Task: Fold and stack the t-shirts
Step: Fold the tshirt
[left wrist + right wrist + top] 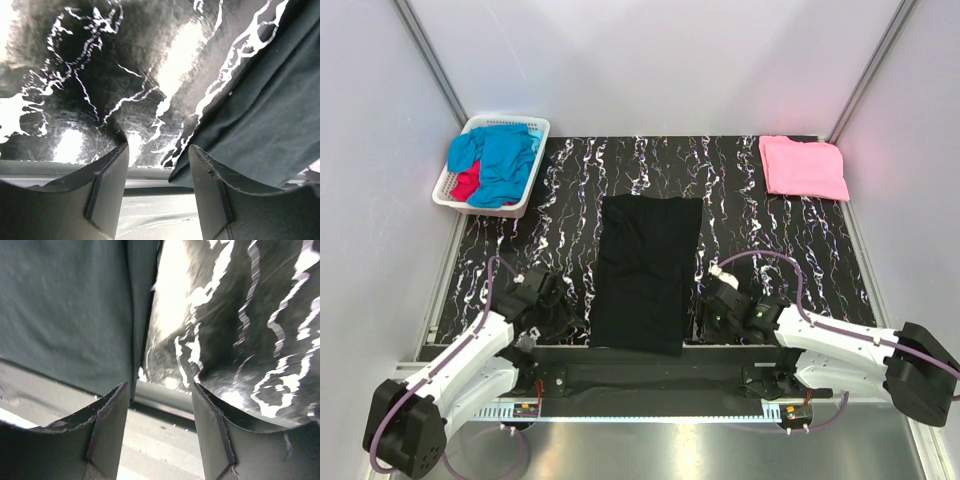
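- Left claw (157, 187): jaws parted, nothing held, low beside the black shirt's near left corner.
- Right claw (160, 427): jaws parted, empty, at the near right corner.
- Black shirt (645, 275): mid-table, apparently narrowed by side folds. Long axis runs near to far; collar end not discernible. Cross fold judged outstanding.
- Pink shirt (804, 167): folded, far right corner.
- Blue shirt (505, 160) and red shirt (467, 186): unfolded, in the basket (533, 124).

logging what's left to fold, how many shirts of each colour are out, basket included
black shirt: 1, spread flat in the middle
pink shirt: 1, folded at the far right
blue shirt: 1, bunched in the basket
red shirt: 1, mostly under the blue one
total: 4 showing; the heap in the basket could hide more
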